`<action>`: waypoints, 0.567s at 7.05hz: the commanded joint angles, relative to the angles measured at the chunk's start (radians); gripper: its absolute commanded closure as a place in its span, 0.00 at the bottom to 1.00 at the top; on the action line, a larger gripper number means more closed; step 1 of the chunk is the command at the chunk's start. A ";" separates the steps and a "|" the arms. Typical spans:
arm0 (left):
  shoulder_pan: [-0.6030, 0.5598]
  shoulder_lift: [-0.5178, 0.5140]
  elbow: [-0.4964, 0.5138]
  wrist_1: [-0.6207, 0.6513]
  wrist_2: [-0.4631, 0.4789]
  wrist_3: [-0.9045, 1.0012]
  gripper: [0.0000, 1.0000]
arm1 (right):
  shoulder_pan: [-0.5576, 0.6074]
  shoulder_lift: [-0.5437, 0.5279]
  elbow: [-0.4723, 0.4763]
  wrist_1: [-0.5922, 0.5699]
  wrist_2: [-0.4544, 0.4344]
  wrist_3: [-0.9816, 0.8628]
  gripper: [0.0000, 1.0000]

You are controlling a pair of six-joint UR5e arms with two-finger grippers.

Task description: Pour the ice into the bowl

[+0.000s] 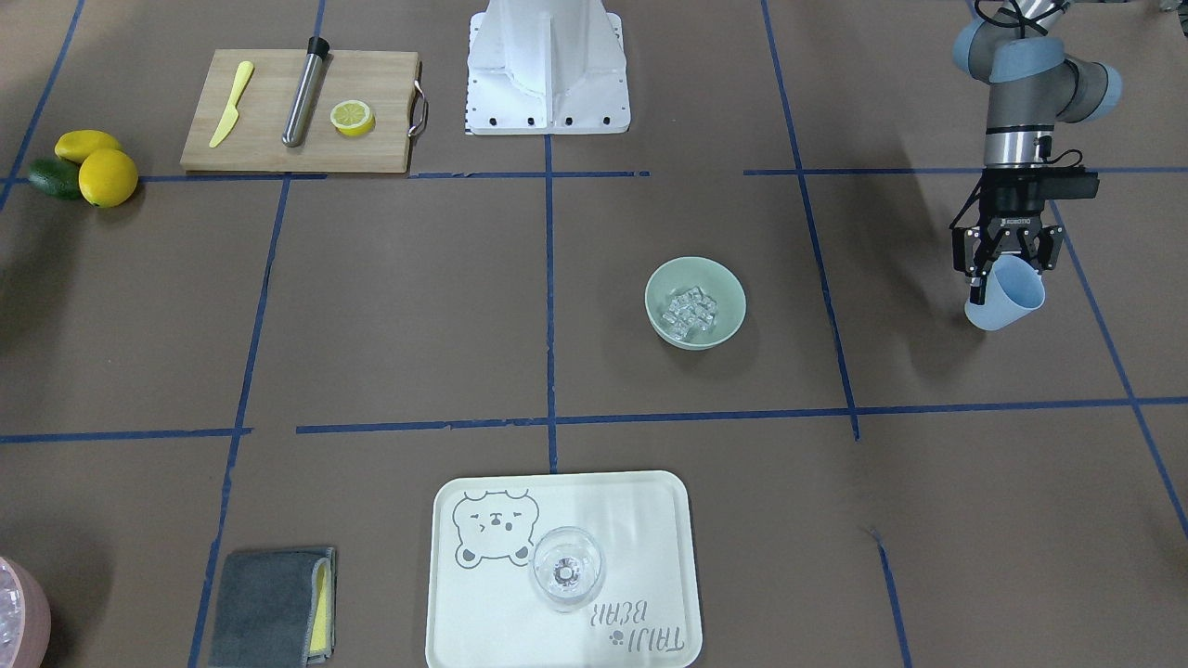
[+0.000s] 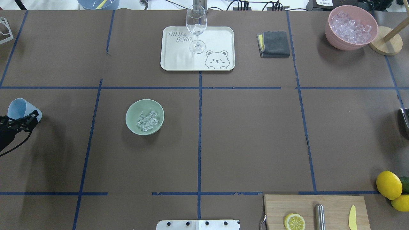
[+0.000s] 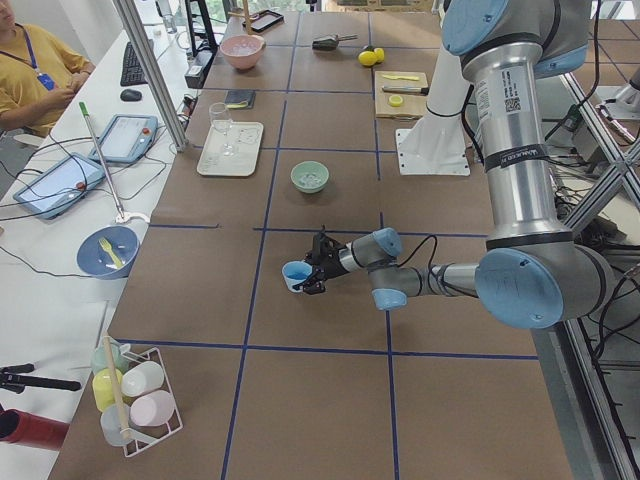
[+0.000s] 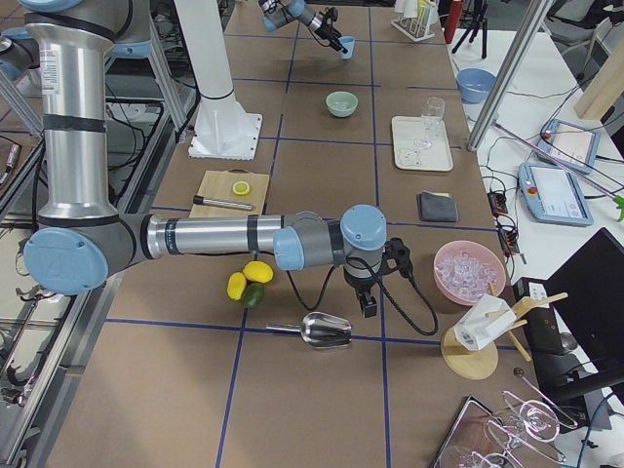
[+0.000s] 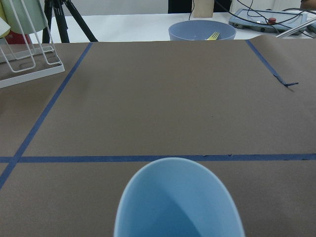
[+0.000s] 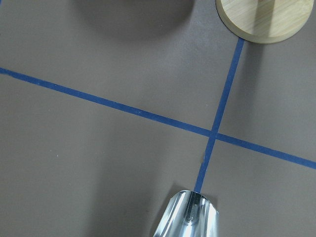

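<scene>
Clamped around the body of a pale blue plastic cup [image 1: 1010,301], the left claw [image 1: 1009,272] is hanging at the right edge of the front-facing view, holding the cup tilted above the brown table [image 1: 390,306]. In the left wrist view the cup's smooth blue inside is filling the lower frame. Clear, glassy little ice cubes [image 1: 690,311] are lying heaped in the round, matte mint-green bowl [image 1: 733,295], which is sitting just right of centre in the front-facing view, well apart from the cup. At the upper right of the overhead view a round pink bowl [image 2: 334,36] is holding a bigger pile of similar cubes [image 2: 350,25]. At top centre a clear wine glass [image 2: 196,25] is standing upright on a pale rectangular bear-print tray [image 2: 179,62]. Low in the middle of the right-side view the right claw [image 4: 368,304] is hovering near a shiny metal scoop [image 4: 327,331]; its fingers are spread.
</scene>
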State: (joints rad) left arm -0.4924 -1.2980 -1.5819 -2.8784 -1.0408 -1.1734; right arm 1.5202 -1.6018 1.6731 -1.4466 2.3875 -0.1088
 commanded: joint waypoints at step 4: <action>0.009 0.000 0.000 0.001 -0.065 0.001 0.78 | 0.003 -0.007 0.000 0.000 -0.001 -0.008 0.00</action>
State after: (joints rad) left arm -0.4858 -1.2978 -1.5816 -2.8778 -1.0981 -1.1728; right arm 1.5218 -1.6077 1.6736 -1.4465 2.3869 -0.1155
